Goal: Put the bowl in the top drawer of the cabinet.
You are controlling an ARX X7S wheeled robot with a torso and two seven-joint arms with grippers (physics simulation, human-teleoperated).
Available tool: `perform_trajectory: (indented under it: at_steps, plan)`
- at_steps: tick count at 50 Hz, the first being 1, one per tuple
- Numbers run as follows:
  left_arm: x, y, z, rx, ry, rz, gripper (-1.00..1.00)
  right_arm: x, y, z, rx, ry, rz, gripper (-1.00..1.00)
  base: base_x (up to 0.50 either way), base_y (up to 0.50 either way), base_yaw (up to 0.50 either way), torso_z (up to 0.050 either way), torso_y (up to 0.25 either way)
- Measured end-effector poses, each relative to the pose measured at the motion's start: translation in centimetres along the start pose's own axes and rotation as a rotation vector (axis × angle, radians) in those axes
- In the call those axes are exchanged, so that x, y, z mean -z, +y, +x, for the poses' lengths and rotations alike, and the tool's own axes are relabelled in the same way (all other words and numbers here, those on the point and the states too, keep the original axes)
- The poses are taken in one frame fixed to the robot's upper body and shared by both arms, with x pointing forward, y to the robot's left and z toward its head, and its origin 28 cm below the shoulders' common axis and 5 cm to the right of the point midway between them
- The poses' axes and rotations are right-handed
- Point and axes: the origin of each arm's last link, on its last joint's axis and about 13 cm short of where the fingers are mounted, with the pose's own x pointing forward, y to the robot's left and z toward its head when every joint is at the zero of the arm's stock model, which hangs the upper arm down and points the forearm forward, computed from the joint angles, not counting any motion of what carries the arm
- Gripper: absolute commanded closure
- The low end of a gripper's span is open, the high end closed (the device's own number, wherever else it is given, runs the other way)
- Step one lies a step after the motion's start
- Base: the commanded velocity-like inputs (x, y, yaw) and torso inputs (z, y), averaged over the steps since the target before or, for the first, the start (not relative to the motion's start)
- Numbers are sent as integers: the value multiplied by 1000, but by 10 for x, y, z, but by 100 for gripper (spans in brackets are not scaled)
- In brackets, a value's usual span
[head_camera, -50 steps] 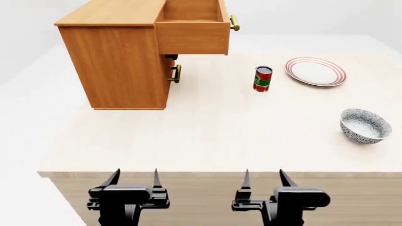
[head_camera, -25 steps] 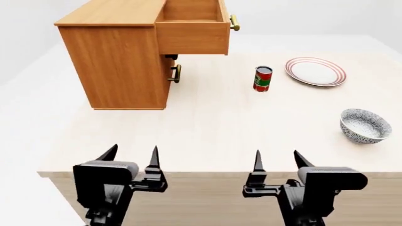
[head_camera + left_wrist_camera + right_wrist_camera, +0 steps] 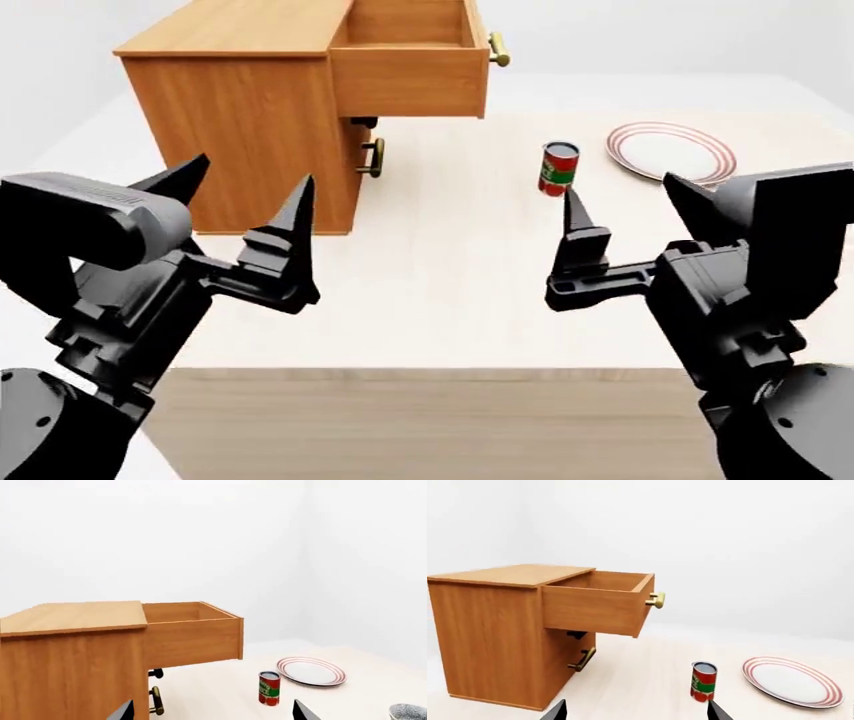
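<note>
The cabinet (image 3: 254, 140) stands at the table's far left, its top drawer (image 3: 407, 75) pulled out and showing nothing inside from here. In the head view the bowl is hidden behind my right arm. Only a speckled sliver of the bowl (image 3: 408, 712) shows at the edge of the left wrist view. My left gripper (image 3: 255, 168) and right gripper (image 3: 621, 185) hang raised over the table's near part, both open and empty. Each wrist view faces the cabinet (image 3: 67, 670) (image 3: 487, 640) and the open top drawer (image 3: 193, 640) (image 3: 594, 610).
A red can (image 3: 558, 167) stands mid-table, right of the cabinet. A red-ringed white plate (image 3: 654, 145) lies behind it, partly covered by my right gripper. The lower drawer is shut, with its brass handle (image 3: 375, 156) under the open one. The table (image 3: 441, 290) is white.
Both arms have risen from below the table's front edge to well above it and now loom large in the head view. The right arm now covers the bowl.
</note>
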Motion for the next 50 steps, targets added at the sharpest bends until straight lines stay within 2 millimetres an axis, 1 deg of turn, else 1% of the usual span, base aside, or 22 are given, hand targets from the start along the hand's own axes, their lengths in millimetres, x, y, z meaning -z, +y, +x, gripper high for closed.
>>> perform_trajectory:
  at_steps: [12, 22, 29, 38, 50]
  plan:
    - [-41, 4, 3, 67, -36, 87, -100, -54, -13, 1, -43, -51, -132, -100, 107, 0, 0, 0, 0]
    - [-71, 7, 3, 96, -76, 143, -100, -87, -24, -4, -47, -89, -196, -100, 150, 0, 0, 0, 0]
    - [-88, 10, 7, 103, -99, 172, -100, -108, -30, -6, -41, -110, -222, -100, 198, 0, 0, 0, 0]
    - [-102, 12, 8, 108, -122, 197, -100, -129, -35, -6, -33, -138, -242, -100, 248, 0, 0, 0, 0]
    - [-117, 12, 9, 115, -148, 224, -100, -146, -36, -4, -33, -160, -266, -100, 256, 0, 0, 0, 0]
